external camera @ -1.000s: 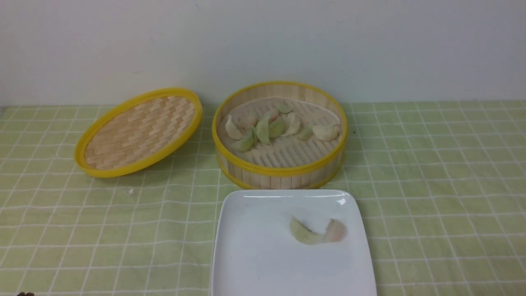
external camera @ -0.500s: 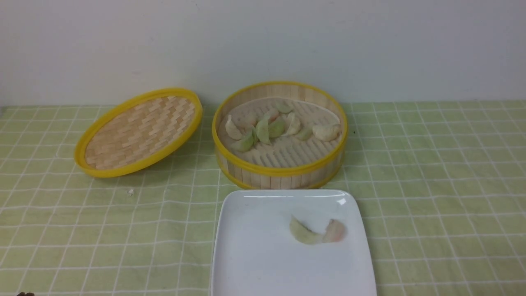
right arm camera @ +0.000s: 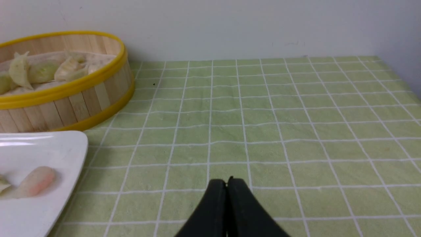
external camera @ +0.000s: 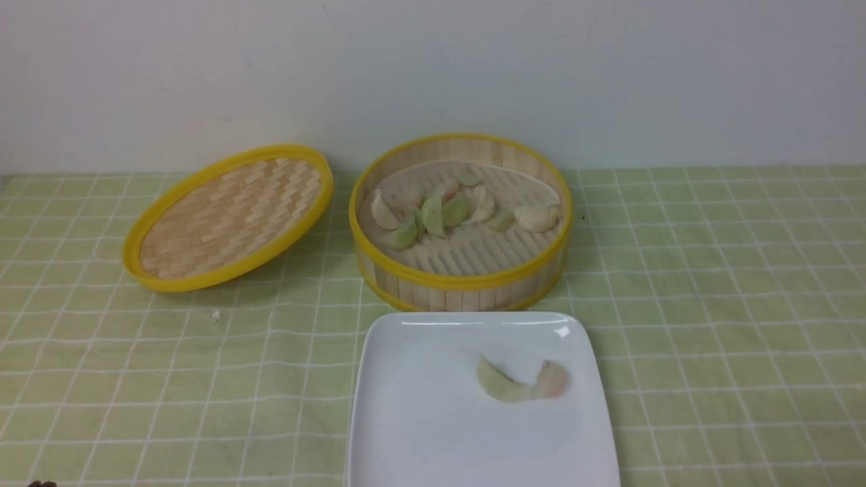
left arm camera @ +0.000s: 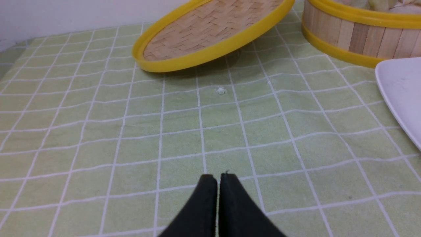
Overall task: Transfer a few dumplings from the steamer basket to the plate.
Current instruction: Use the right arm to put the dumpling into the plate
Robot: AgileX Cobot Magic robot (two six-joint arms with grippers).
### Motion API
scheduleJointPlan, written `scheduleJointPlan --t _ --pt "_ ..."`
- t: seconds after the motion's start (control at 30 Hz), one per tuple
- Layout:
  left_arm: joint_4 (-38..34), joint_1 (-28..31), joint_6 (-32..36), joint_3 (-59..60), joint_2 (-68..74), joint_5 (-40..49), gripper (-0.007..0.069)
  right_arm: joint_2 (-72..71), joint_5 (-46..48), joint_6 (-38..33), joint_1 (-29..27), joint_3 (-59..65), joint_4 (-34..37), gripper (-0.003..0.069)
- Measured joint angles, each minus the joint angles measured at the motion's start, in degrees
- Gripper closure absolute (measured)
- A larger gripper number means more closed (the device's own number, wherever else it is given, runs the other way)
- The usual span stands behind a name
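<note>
each hand, left hand (left arm camera: 217, 179) and right hand (right arm camera: 227, 183), shows two smooth matte-black tapered fingers.

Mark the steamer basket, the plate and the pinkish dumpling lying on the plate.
steamer basket (external camera: 467, 279): front view, on the near yellow rim.
plate (external camera: 419, 419): front view, on a bare stretch of its white floor.
pinkish dumpling (external camera: 553, 381): front view, on the middle of its body.

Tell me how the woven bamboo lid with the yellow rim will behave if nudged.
The woven bamboo lid with the yellow rim sits tilted, one edge raised, so it would probably rock or drop flat. It looks thin and light, so it would likely slide easily on the green checked cloth.
</note>
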Motion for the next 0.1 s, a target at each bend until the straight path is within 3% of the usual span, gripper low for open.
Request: scheduleJointPlan --t 0.1 --pt "0.0 0.0 0.0 0.0 0.0 0.0 0.0631 0.0 0.0 0.0 0.0 0.0 0.0 0.0673"
